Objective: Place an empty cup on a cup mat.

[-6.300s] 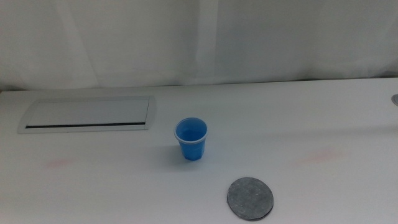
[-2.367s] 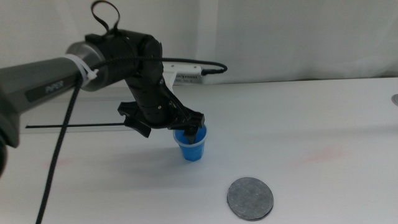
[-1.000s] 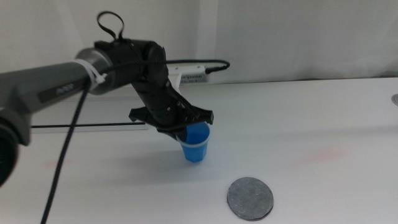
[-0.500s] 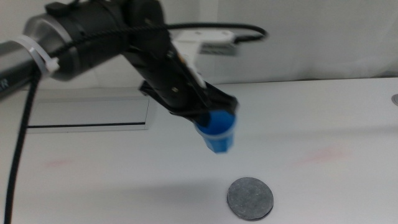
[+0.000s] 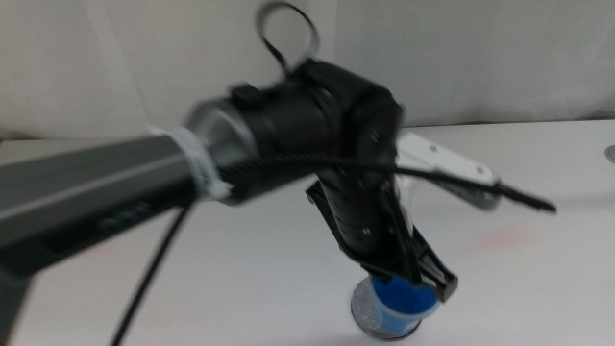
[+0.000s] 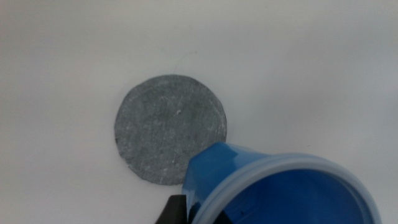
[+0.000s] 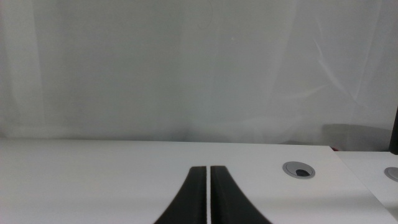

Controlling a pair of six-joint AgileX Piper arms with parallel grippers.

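— What does the surface look like, and the room behind it?

— A plain white table (image 5: 538, 183), with a pale curtain (image 5: 480, 58) hanging along its far edge. In the right wrist view a small round grommet hole (image 7: 298, 168) sits in the tabletop, with another at the picture's edge.

— Where is the cup mat?

— The cup mat (image 6: 169, 137) lies flat near the table's front edge, somewhat right of the middle. It is a round grey speckled disc. In the middle view most of it is covered by the cup and the arm; only a sliver shows.

— And the left gripper?

— The left gripper (image 5: 415, 279) reaches in over the table, down toward that front edge, and it pinches the cup (image 5: 404, 306) at the rim. One dark jaw shows just outside the cup's wall in the left wrist view; the other I cannot make out. The cup is tilted, its pale rolled rim toward the wrist camera, and it overlaps the mat's near side. Whether its base touches the mat I cannot tell.

— The right gripper?

— The right gripper (image 7: 208, 194) waits off to the side, jaws pressed together with only a hairline between them, holding nothing.
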